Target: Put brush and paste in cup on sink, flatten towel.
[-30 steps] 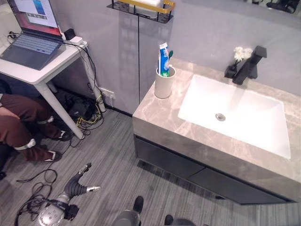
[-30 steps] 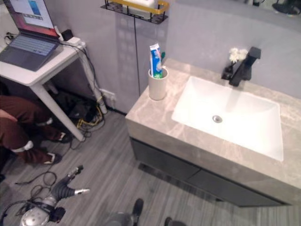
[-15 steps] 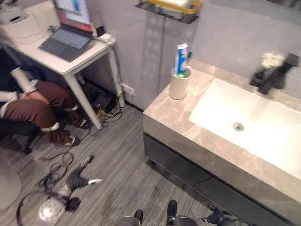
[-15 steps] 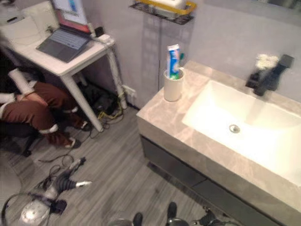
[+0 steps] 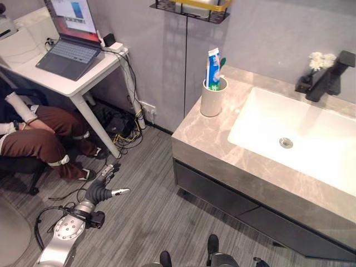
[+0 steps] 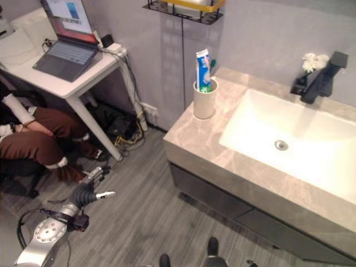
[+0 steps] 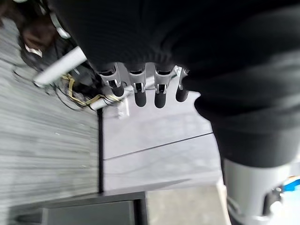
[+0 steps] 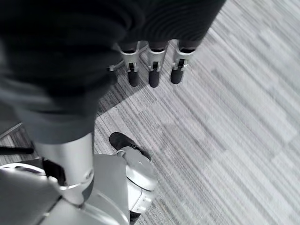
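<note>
— Paste (image 5: 213, 67) and brush (image 5: 222, 65) are seen upright in the cup (image 5: 211, 99) at 12 o'clock on the sink (image 5: 217, 139). Hands?

— Left hand (image 5: 105, 184) is raised forward and right hand (image 8: 151, 70) is hung relaxed, both empty. The light, stiff tube would be pinched mid-body.

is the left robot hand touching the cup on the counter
Apart. The left eye view shows the left robot hand held out over the floor, with open floor between it and the cup, which stands on the counter holding the toothpaste.
</note>
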